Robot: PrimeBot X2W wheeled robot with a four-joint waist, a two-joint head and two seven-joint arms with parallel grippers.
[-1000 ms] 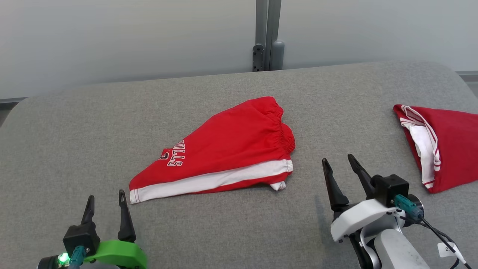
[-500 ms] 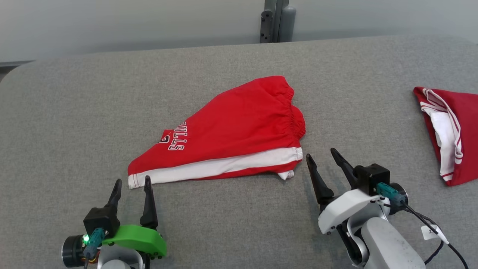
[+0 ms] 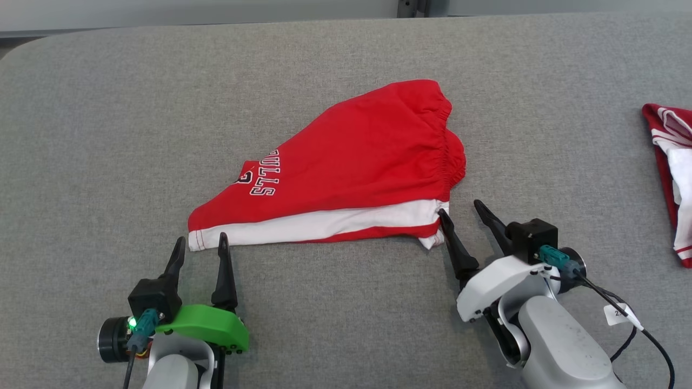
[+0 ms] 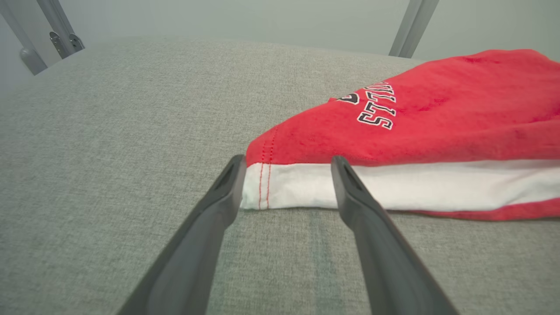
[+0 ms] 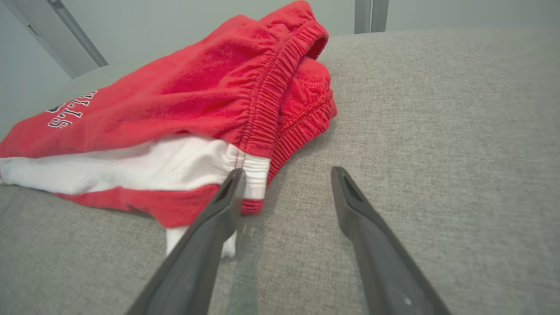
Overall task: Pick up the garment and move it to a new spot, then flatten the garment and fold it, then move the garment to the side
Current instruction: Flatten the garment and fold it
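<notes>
The garment (image 3: 351, 162) is a pair of red shorts with a white side stripe and white lettering, lying folded on the grey padded table (image 3: 108, 135). My left gripper (image 3: 200, 246) stands open right at the shorts' hem corner; the white hem end (image 4: 280, 186) lies just beyond its spread fingertips. My right gripper (image 3: 460, 209) is open beside the elastic waistband (image 5: 267, 109), its left finger (image 5: 218, 210) overlapping the waistband's white and red corner, its other finger over bare table.
A second red and white garment (image 3: 670, 173) lies at the table's right edge, partly cut off. The table's far edge meets a pale wall with a grey post (image 3: 411, 6). Grey surface stretches left of the shorts.
The head camera has tilted down, shifting the whole picture. Both grippers have come forward to the shorts: the left to the hem corner, the right to the waistband corner. Both stay open.
</notes>
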